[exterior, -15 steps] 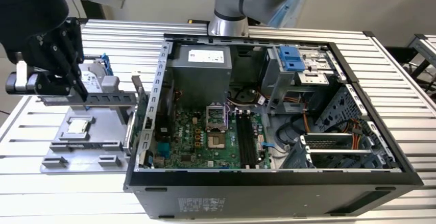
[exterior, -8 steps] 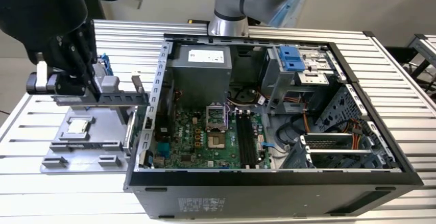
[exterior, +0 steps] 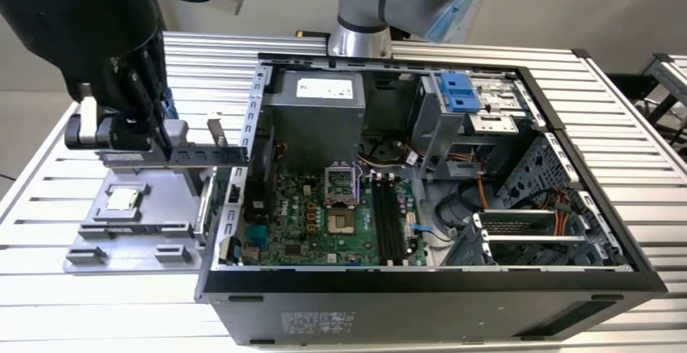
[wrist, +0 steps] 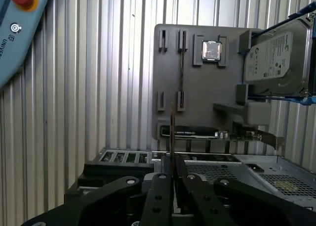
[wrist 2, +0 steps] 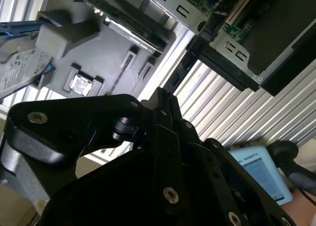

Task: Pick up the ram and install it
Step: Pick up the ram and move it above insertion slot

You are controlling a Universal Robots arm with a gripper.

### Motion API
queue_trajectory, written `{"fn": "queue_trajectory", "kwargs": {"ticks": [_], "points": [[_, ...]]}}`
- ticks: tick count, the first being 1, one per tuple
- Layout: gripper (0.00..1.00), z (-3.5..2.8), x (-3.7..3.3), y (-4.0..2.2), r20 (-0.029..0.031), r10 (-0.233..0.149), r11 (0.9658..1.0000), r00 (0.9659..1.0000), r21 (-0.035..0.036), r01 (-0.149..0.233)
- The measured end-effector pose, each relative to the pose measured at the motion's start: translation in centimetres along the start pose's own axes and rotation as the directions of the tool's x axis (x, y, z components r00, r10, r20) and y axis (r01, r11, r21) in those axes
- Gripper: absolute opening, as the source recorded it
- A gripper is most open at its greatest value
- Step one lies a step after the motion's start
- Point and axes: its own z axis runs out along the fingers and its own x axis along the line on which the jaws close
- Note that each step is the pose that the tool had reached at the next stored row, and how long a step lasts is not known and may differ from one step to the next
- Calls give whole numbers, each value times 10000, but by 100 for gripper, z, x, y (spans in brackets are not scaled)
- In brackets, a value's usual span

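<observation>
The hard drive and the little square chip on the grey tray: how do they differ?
The hard drive is much larger and oblong; the processor chip is small and square. The hard drive is blue-framed and bears a label; the processor chip is bare metal. The processor chip lies flat in a recess; the hard drive seems propped on a support. Both are silver and rest on the grey tray.

The ram point(exterior: 215, 155) is recorded as a long, thin, dark board, gripped between the closed fingers of the hand point(wrist: 172, 174) and carried clear of the bench. In the exterior view it is held on edge, long axis roughly level, one end just beside the open computer case point(exterior: 253, 128). In the first wrist view it is seen edge-on: a thin dark line projecting from the fingertips.
</observation>
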Motion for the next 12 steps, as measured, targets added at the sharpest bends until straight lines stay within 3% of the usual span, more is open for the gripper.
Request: {"fn": "queue_trajectory", "kwargs": {"ticks": [12], "points": [[0,-2,7,-237,0,0,10000,10000,0,0]]}}
